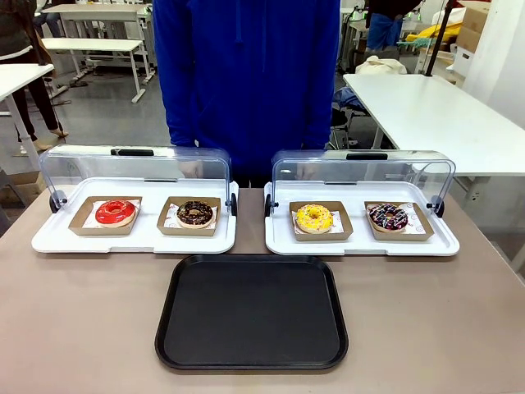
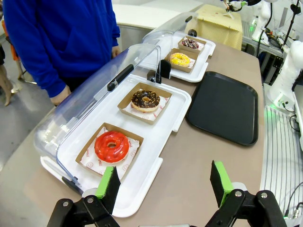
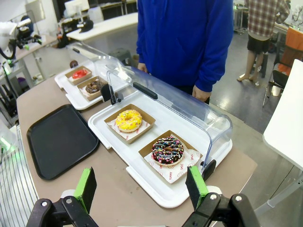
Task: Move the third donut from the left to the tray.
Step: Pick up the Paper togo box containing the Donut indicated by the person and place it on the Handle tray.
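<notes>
the left fingers [image 2: 110, 187], green pads facing each other, stand wide apart with nothing between them, poised above the counter [image 2: 189, 189] at its left end, just off the near corner of a white serving tray [image 2: 154, 142]. the wrist is tilted so that they look down the whole row of pastries. the right fingers [image 3: 195, 184] are spread just as wide and grip nothing. they hover over the counter's right end at the near edge of the second white tray [image 3: 100, 125], angled down at the row from the opposite side.

closest to the left fingers lies a red-iced donut [image 2: 111, 146], then a chocolate donut [image 2: 145, 100]. closest to the right fingers sits a dark donut with coloured sprinkles [image 3: 167, 151].

the yellow donut [image 1: 314, 217], third from the left, rests on white paper in a small brown cardboard tray. it is in the left place of the right-hand white tray, just beside the sprinkled one and well apart from both pairs of fingers.

the black tray [image 1: 250, 312] lies flat on the counter's near middle, just in front of the gap between the two white trays.

both clear lids [image 1: 135, 168] are swung back toward the far side, leaving all four donuts uncovered. behind them stands a person in a blue top [image 1: 246, 82], one hand [image 2: 61, 98] hanging low behind the left lid.
</notes>
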